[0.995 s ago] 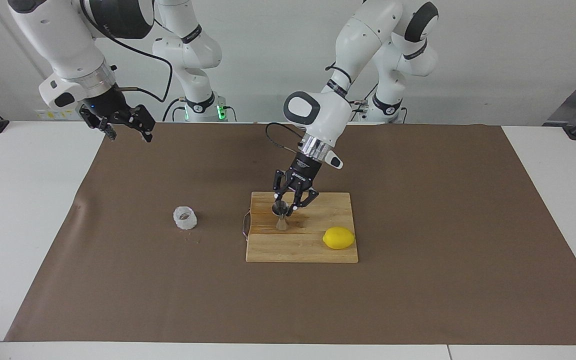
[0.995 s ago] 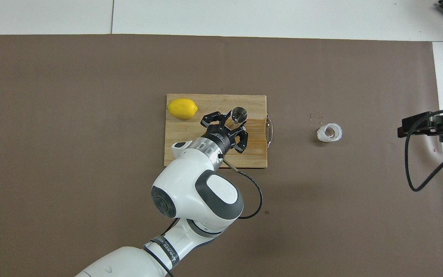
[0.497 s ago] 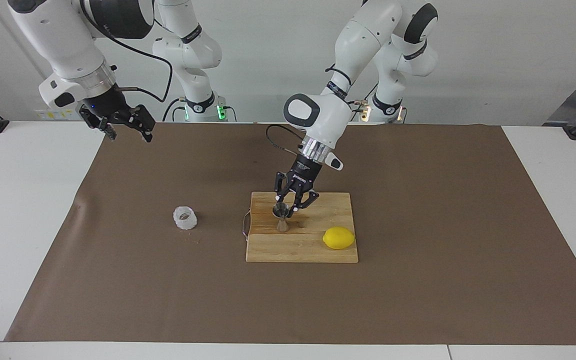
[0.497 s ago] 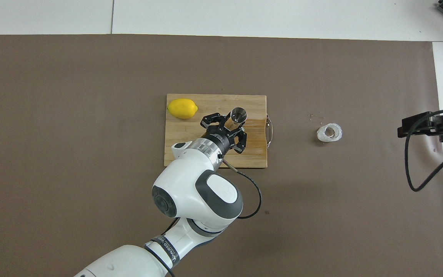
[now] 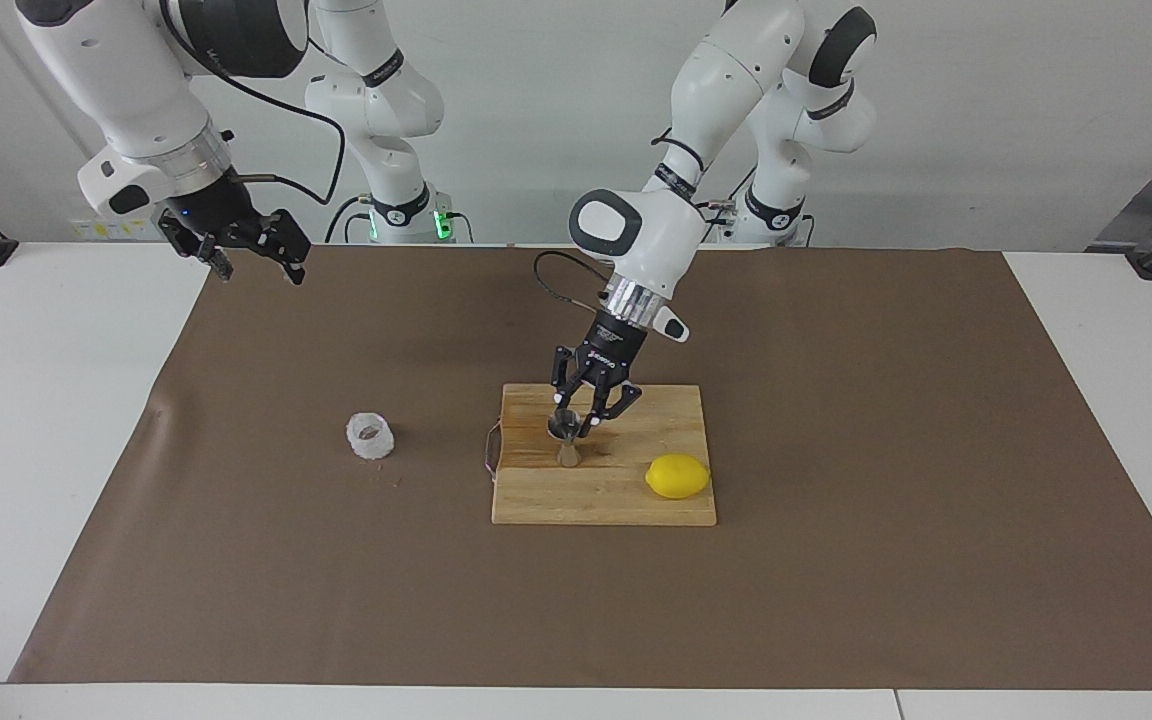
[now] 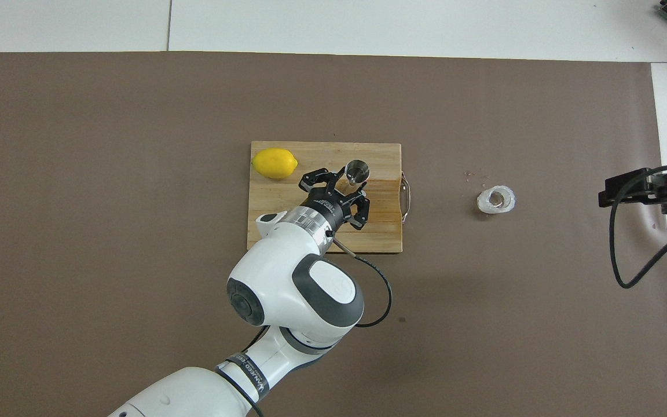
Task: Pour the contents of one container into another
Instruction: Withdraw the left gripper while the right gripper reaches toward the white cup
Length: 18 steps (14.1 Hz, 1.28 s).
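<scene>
Held over the cutting board (image 5: 626, 500) mid-desk, the jigger (image 5: 565, 434) is in the left end effector (image 5: 576, 418), which is about half open. Next move is needing the white cup (image 5: 370, 436); right end effector (image 5: 254, 262) is waiting spread.

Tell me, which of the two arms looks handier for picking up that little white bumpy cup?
The right, probably. The right gripper waits open at the white cup's end of the table. The left gripper is busy over the cutting board, holding the steel jigger.

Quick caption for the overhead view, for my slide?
Left gripper holding the tilted steel jigger over the cutting board; white cup apart.
</scene>
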### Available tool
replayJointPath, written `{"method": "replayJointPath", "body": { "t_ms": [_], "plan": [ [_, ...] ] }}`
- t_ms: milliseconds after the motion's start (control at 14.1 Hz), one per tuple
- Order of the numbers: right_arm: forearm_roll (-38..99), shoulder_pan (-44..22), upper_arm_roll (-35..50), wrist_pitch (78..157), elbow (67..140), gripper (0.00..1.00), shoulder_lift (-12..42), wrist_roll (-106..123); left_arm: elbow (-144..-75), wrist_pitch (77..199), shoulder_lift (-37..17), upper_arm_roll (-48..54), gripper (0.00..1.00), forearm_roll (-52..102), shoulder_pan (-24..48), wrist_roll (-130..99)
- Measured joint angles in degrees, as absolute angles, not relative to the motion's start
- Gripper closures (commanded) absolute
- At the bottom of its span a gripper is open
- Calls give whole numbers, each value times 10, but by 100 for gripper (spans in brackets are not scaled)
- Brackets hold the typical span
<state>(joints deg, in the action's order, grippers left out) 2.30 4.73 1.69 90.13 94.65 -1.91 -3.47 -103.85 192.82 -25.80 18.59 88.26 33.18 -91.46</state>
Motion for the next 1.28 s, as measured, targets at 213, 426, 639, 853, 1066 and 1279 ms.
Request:
{"method": "replayJointPath", "body": {
  "t_ms": [213,426,639,853,1066,1279],
  "plan": [
    [23,47,17,901,946,0,-19,-35,-1038,1928,-258,186,3,883,332,-915],
    [23,47,17,901,946,0,-19,-35,-1037,1928,-257,186,0,883,331,-915],
    [23,47,17,901,946,0,-19,-35,-1034,1929,-241,187,0,882,332,-915],
    [23,47,17,896,946,0,-19,-33,-1038,1930,-211,187,0,882,332,-891],
    [23,50,17,859,946,0,-22,18,-1040,1919,-201,186,0,882,323,-855],
    [23,63,16,856,947,0,-26,141,-1041,1862,-199,185,0,882,295,-842]
  ]
}}
